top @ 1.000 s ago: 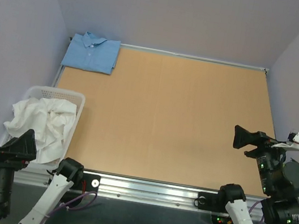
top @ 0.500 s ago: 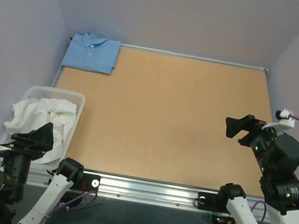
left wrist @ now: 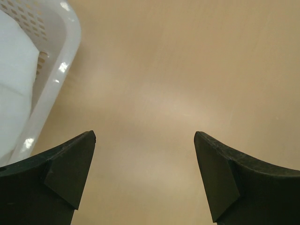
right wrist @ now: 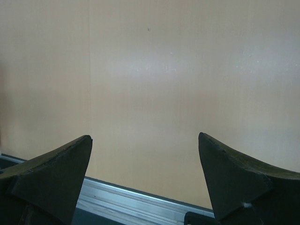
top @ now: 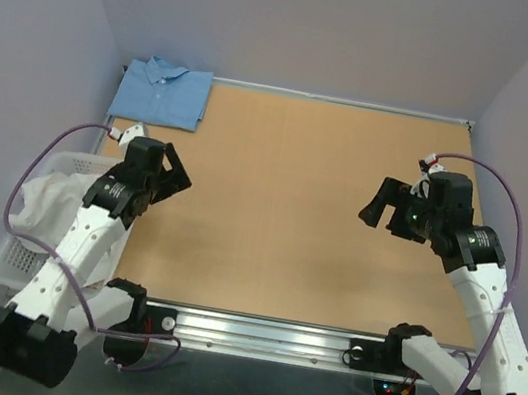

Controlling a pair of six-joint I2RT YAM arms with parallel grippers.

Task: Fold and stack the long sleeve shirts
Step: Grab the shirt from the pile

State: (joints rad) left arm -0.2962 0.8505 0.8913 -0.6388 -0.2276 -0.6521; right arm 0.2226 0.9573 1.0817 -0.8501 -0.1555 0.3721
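The light blue shirt (top: 163,92) lies folded at the far left corner of the table. The white shirt (top: 55,203) is crumpled in the white mesh basket (top: 97,166) at the left edge; it also shows in the left wrist view (left wrist: 14,93). My left gripper (top: 177,180) is open and empty above the table, just right of the basket. My right gripper (top: 379,203) is open and empty above the right half of the table. Both wrist views show only bare table between the fingers (left wrist: 70,164) (right wrist: 56,173).
The brown tabletop (top: 284,201) runs between the arms. The basket rim (left wrist: 56,79) sits left of the left gripper. A metal rail (top: 261,334) borders the near edge, also seen in the right wrist view (right wrist: 131,201). Purple walls close in on three sides.
Both arms have swung down from the near corners and reached out over the table. The left gripper now hangs beside the basket, the right over the right half. The shirts have not moved.
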